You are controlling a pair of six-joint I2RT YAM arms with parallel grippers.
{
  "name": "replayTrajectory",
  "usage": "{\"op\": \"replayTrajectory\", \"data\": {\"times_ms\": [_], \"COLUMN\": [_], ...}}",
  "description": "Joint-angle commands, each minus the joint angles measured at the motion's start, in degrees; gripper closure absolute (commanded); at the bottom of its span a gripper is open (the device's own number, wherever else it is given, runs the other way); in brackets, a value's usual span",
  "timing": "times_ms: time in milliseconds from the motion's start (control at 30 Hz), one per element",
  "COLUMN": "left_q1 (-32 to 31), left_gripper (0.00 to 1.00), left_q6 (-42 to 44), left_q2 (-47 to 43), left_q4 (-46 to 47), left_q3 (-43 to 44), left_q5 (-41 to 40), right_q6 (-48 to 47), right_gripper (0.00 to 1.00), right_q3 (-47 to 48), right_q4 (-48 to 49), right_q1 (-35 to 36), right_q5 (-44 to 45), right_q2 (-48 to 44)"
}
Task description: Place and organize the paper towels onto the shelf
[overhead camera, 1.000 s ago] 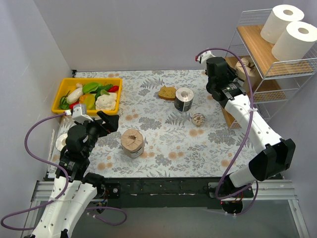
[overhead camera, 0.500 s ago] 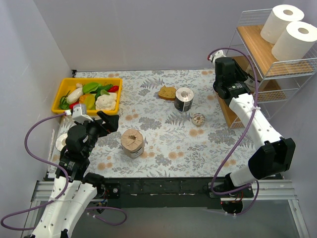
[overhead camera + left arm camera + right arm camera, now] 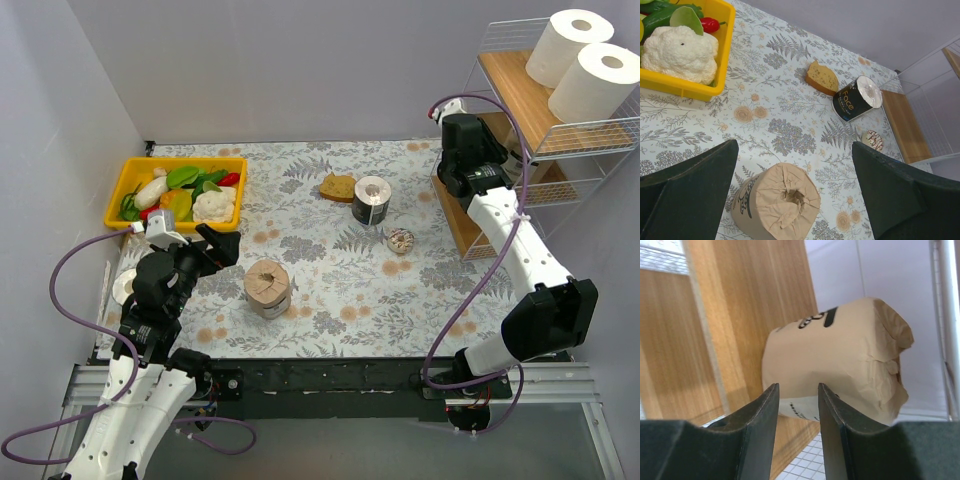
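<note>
Floral surface: shelving step in hand.
Right gripper at wrapped roll on shelf, grip unclear; left gripper gapes, should stay where it is.

Table: covered in floral print.
Far left: held yellow bin.
Middle: held bread slice, dark-label roll, small disc.
Front: held brown-wrapped roll.
Right: held shelf.

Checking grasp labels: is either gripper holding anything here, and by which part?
Nothing is held. The left gripper is wide open near the table roll. The right gripper is narrowly open and empty; the shelf roll lies beyond it.
</note>
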Motion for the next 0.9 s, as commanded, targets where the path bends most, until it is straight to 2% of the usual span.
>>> {"op": "replayTrajectory", "data": {"times_ms": [0, 67, 200, 267, 300, 400, 433, 467, 567, 700, 867], "left_q1": [0.25, 0.25, 0.25, 0.25, 0.25, 0.25, 0.25, 0.25, 0.34, 0.34, 0.60], "left_gripper": [0.02, 0.02, 0.02, 0.02, 0.02, 0.02, 0.02, 0.02, 0.02, 0.02, 0.02], "left_q6": [0.24, 0.15, 0.06, -0.11, -0.37, -1.25, -2.30, -3.01, -5.21, -5.74, -5.74], "left_q2": [0.07, -0.02, -0.20, -0.02, -0.02, -0.55, -0.64, -0.64, -0.55, -0.99, -0.99], "left_q4": [0.06, 0.15, -0.46, -1.08, -1.43, -3.54, -5.19, -6.26, -9.25, -10.22, -10.04], "left_q3": [1.21, 1.12, 1.38, 1.56, 1.82, 2.87, 3.22, 3.84, 4.98, 5.34, 5.42], "left_q5": [-0.13, -0.13, -1.97, -3.64, -4.60, -9.78, -11.71, -16.60, -22.43, -22.98, -22.36], "right_q6": [2.71, 3.50, 10.87, 16.93, 19.56, 32.39, 35.73, 43.07, 52.86, 59.47, 63.79], "right_gripper": [0.55, 0.55, 0.54, 0.54, 0.54, 0.54, 0.54, 0.55, 0.53, 0.45, 0.35], "right_q3": [4.14, 5.02, 9.24, 9.33, 9.07, 4.34, 2.23, -2.05, -5.43, -3.08, 1.24], "right_q4": [-2.36, -3.85, -11.31, -11.59, -11.50, -7.04, -2.50, 0.07, 3.52, 0.10, -1.05], "right_q1": [3.56, 8.11, 14.02, 17.17, 18.32, 21.84, 22.63, 24.47, 30.01, 36.60, 44.34], "right_q5": [-7.76, -11.21, -20.69, -24.65, -30.07, -41.23, -43.89, -45.75, -44.55, -38.75, -38.03], "right_q2": [-1.51, -2.39, -2.40, -3.01, -3.27, -5.55, -7.21, -7.75, -6.97, -0.57, 9.72]}}
